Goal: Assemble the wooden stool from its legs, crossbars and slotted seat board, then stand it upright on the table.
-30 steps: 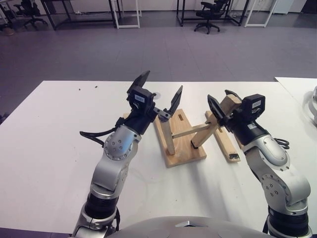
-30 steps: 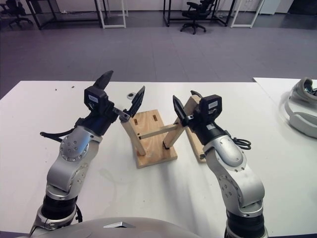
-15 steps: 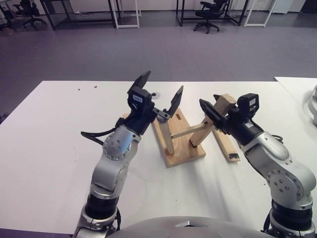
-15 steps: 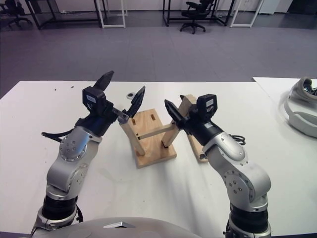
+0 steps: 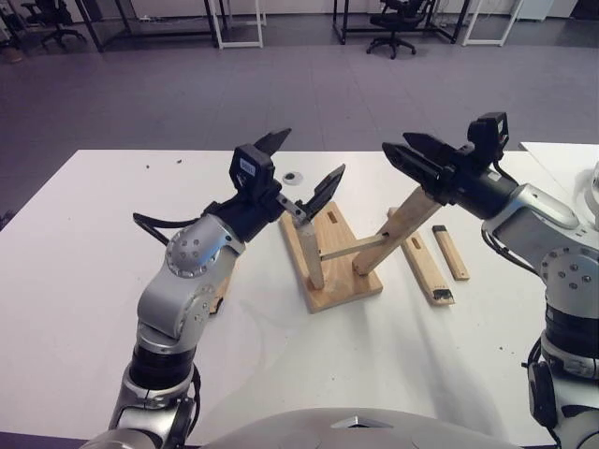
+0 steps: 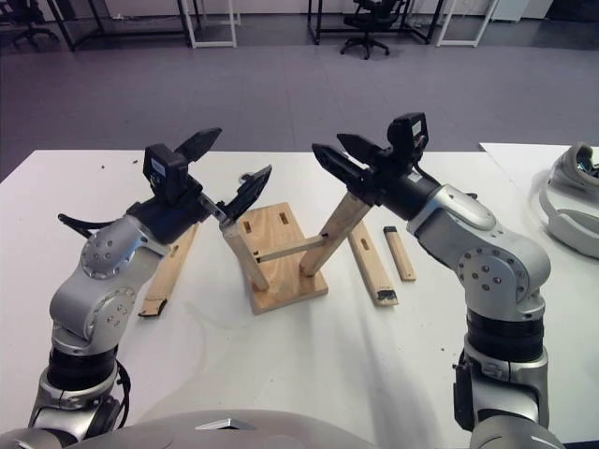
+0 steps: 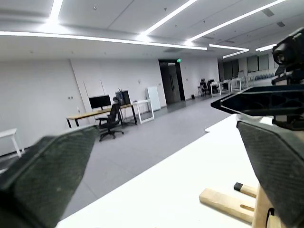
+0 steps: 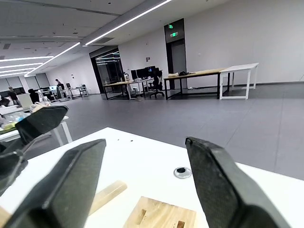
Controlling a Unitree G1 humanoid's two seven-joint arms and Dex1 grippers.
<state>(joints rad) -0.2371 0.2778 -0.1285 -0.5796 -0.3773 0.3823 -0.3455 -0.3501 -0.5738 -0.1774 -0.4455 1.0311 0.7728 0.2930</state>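
The slotted seat board (image 5: pixel 344 283) lies flat on the white table (image 5: pixel 94 243). Two legs stand in it, the left leg (image 5: pixel 310 251) and the tilted right leg (image 5: pixel 397 230), joined by a thin crossbar (image 5: pixel 348 249). My left gripper (image 5: pixel 305 163) is open, its lower finger just above the left leg's top. My right gripper (image 5: pixel 413 155) is open and empty, just above the right leg's top. In the right wrist view the right gripper (image 8: pixel 142 190) hangs over the seat board (image 8: pixel 161 216).
A loose leg (image 5: pixel 427 272) and a short crossbar (image 5: pixel 452 254) lie right of the board. Another loose leg (image 6: pixel 169 269) lies left of it, under my left arm. A small round part (image 5: pixel 295 176) sits behind. A white headset (image 6: pixel 571 201) rests at the far right.
My right gripper has come off the top of the right leg and risen above it, uncovering the short crossbar. My left arm's elbow has swung out to the left.
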